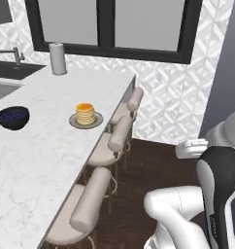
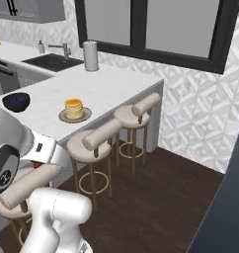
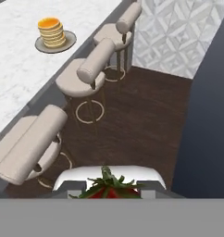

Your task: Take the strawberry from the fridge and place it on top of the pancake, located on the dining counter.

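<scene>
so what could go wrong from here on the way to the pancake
The strawberry is large and pinched only at the gripper's tips, so it might slip out while being carried. The stools stand between the arm and the dining counter, so a low swing could clip one. The pancake stack is small and its top narrow; the berry could roll off onto the plate.

The dining counter carries a plate of pancake — plus a dark bowl.

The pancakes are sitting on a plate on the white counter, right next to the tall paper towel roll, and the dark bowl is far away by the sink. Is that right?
Not quite. In the left base view the pancakes on their plate sit near the dark bowl; the paper towel roll stands far off by the sink.
</scene>
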